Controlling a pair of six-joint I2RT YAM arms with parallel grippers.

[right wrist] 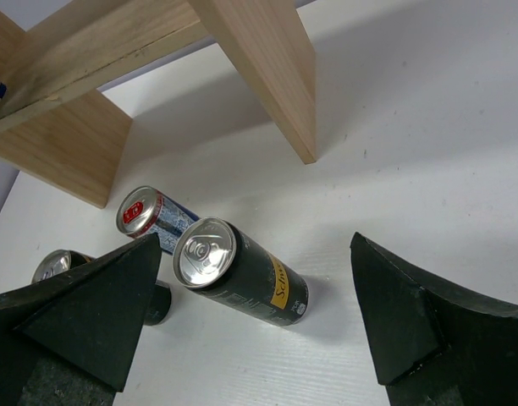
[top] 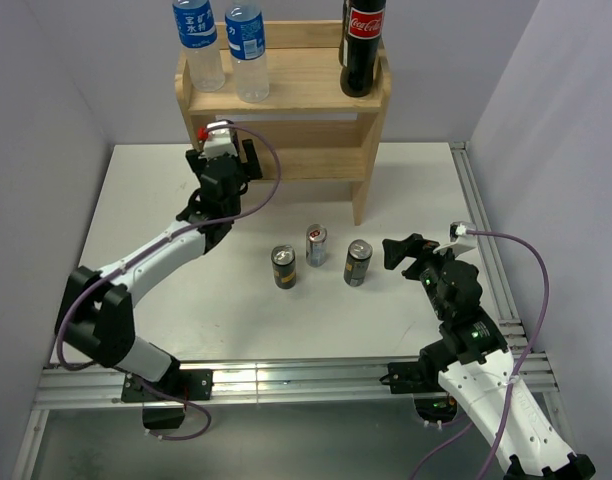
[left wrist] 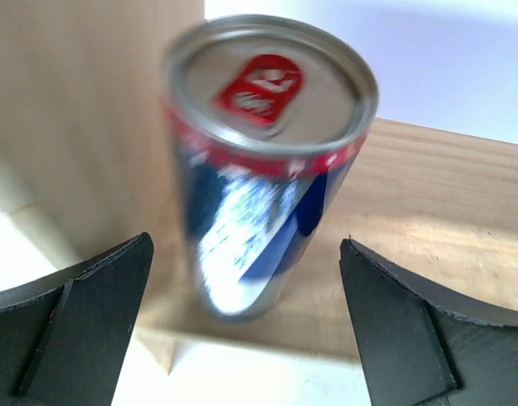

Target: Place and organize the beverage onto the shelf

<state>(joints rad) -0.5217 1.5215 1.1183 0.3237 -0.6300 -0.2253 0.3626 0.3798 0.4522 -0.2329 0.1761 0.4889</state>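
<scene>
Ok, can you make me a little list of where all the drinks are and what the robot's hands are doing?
top of shelf: two water bottles, two cola bottles
lower board: one can with a red tab, standing by the side panel
table: three cans, standing in front of the shelf
left hand: open, one finger on each side of the can with a red tab, not touching it
right hand: open, holding nothing, near the three cans
</scene>
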